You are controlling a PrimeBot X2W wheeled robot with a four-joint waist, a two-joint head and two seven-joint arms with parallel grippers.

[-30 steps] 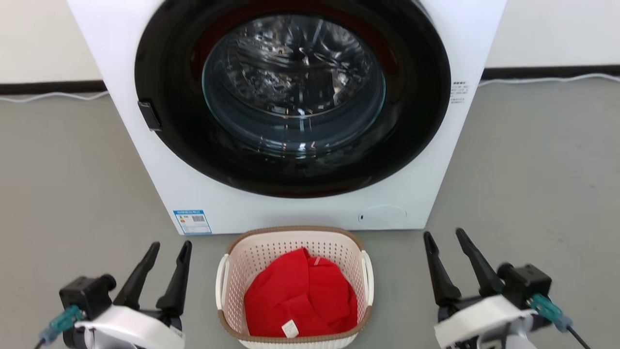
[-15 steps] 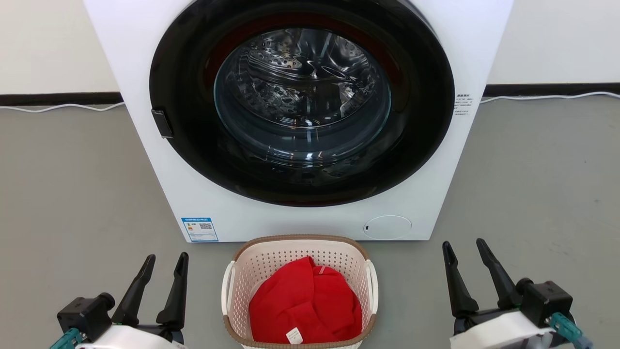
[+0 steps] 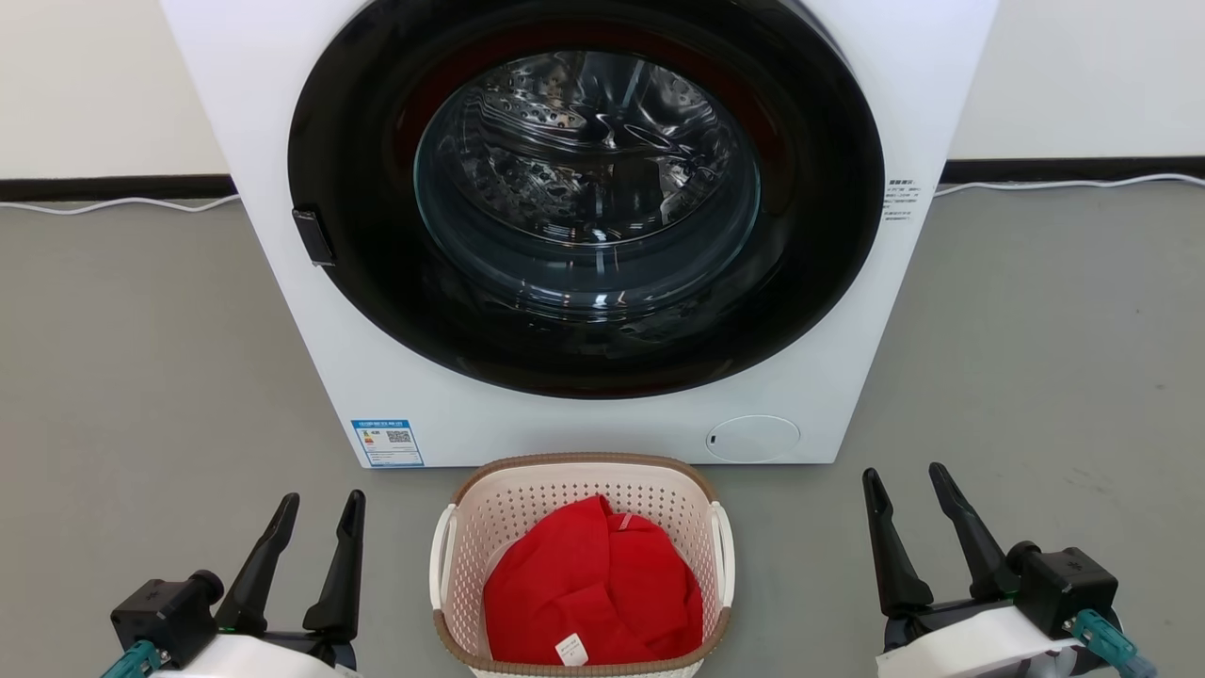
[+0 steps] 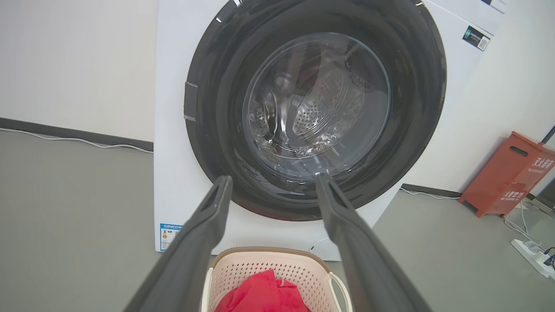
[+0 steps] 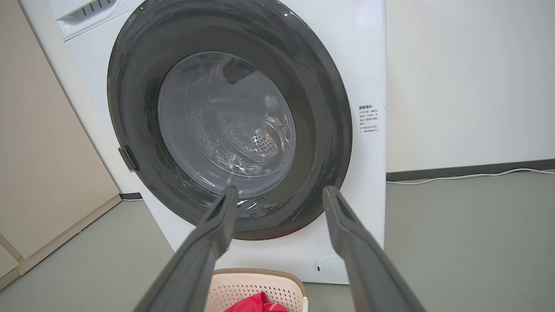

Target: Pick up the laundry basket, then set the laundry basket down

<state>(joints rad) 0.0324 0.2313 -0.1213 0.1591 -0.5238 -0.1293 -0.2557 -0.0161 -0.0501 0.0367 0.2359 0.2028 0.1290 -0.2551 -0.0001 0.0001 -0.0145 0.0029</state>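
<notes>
The laundry basket (image 3: 527, 499), cream-white and perforated with a brown rim and white side handles, stands on the grey floor in front of the washing machine, holding a red garment (image 3: 588, 589). My left gripper (image 3: 322, 504) is open at the basket's left, apart from it. At the basket's right, my right gripper (image 3: 905, 476) is open too, with nothing between its fingers. The left wrist view shows the basket (image 4: 260, 264) low between its fingers, gripper (image 4: 273, 180) open. In the right wrist view the basket's rim (image 5: 260, 273) sits at the bottom, gripper (image 5: 279, 190) open.
The white washing machine (image 3: 800, 377) with its shut round dark glass door (image 3: 584, 188) stands just behind the basket. A white cable (image 3: 113, 202) runs along the wall. A red box (image 4: 507, 173) and a power strip (image 4: 535, 258) lie to the machine's right.
The head camera shifted early on, so the whole scene sits lower and to the right. Both grippers stay open beside the basket; the basket has not moved.
</notes>
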